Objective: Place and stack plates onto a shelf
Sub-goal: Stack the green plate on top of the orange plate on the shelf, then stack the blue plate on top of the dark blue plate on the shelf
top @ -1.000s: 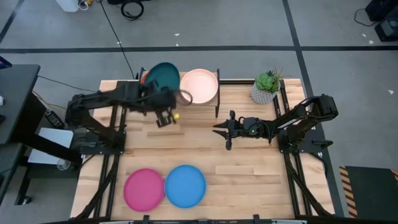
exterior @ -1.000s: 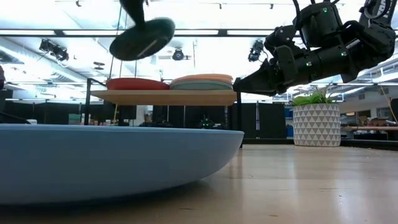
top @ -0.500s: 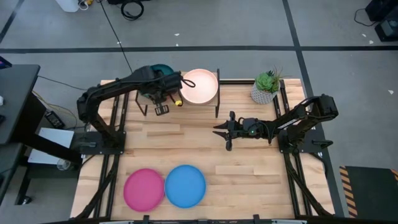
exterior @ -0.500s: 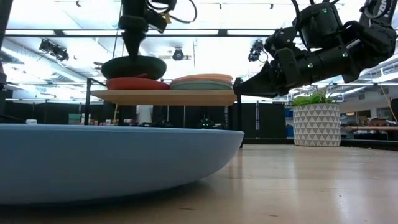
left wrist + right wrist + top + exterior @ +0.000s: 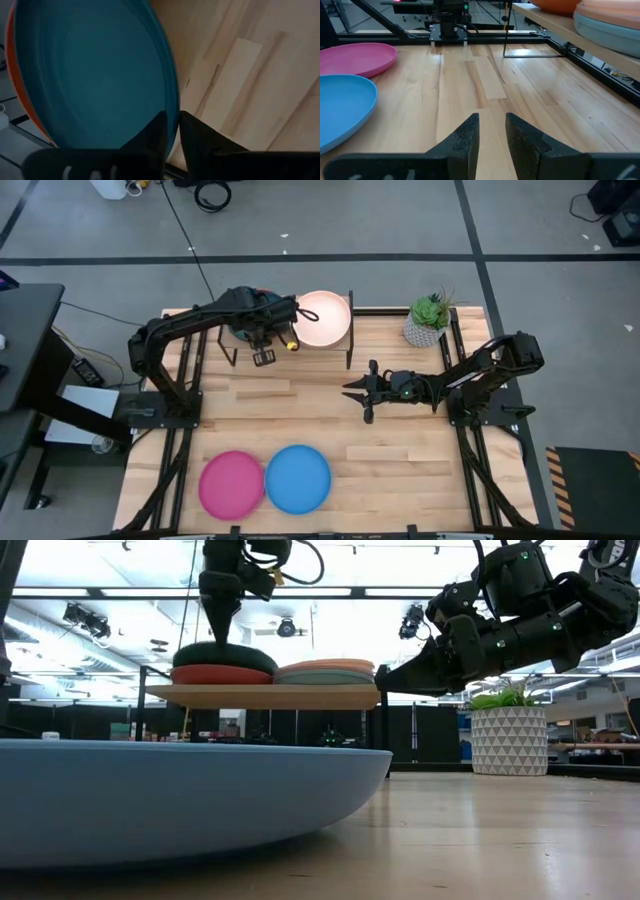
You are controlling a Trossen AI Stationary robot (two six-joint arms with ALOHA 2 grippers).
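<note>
The dark teal plate (image 5: 100,75) lies on the orange plate (image 5: 220,675) at the left end of the shelf (image 5: 260,696), which stands at the table's far edge. My left gripper (image 5: 172,127) stands above it, just opening around its rim. A second stack, cream on top (image 5: 320,318) with pale teal beneath (image 5: 600,30), fills the shelf's right end. The pink plate (image 5: 231,484) and the blue plate (image 5: 298,478) rest flat near the table's near edge. My right gripper (image 5: 352,388) hovers right of the table's middle, open, pointing left and touching nothing. My left gripper straddles the dark teal plate's rim (image 5: 170,107) on the side facing the table's near edge, with one finger on the plate's inner face and one outside. The fingers (image 5: 218,632) come from above, pointing down. The plate sits level, resting on the orange plate.
A potted plant (image 5: 428,322) stands at the far right corner beside the shelf. The shelf's thin black legs (image 5: 349,350) reach down to the tabletop. Bare slatted wood (image 5: 300,410) runs between the shelf and the two plates near the front edge.
My left gripper carried the dark teal plate toward the table's far edge and down. The plate was tilted and high in front of the shelf; it then levelled out above the orange plate and now rests on it. The gripper has begun to open.
</note>
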